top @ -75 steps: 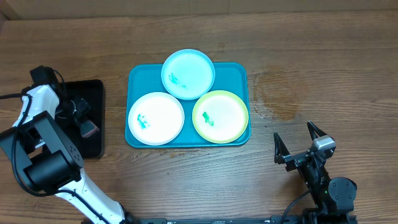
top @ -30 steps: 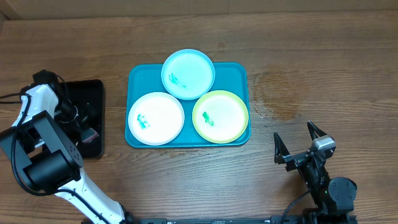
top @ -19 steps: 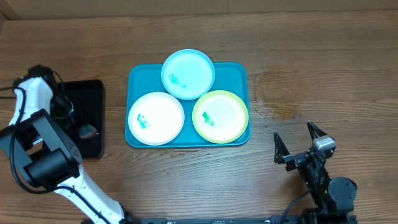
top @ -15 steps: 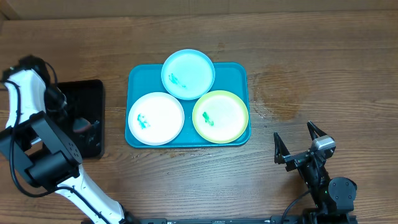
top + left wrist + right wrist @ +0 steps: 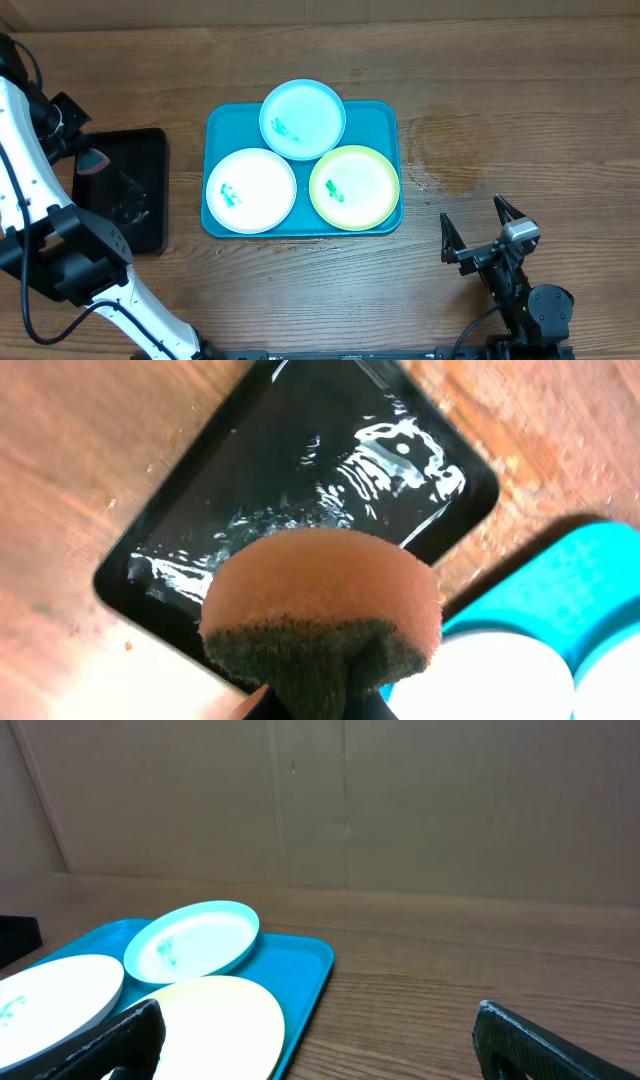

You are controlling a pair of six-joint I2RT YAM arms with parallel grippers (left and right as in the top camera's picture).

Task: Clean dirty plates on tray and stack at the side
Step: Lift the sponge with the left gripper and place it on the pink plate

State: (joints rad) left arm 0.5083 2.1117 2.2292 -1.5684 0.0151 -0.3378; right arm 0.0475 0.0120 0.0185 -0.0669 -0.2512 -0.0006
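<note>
Three plates lie on the teal tray: a white one at the front left, a pale cyan one at the back, a yellow-green one at the front right. Each carries a small green smear. My left gripper hangs above the far end of a black tray, shut on a round orange sponge with a dark scouring side. Near the table's front right, my right gripper stands open with nothing in it, a little short of the tray's right corner.
The black tray holds a glistening film of water. In the right wrist view the cyan plate, yellow-green plate and white plate lie ahead on the left. Bare wooden table lies right of the tray.
My left gripper closed on the sponge in the black tray, then rose and swung toward the far left with it. The right arm and the plates have not moved.
</note>
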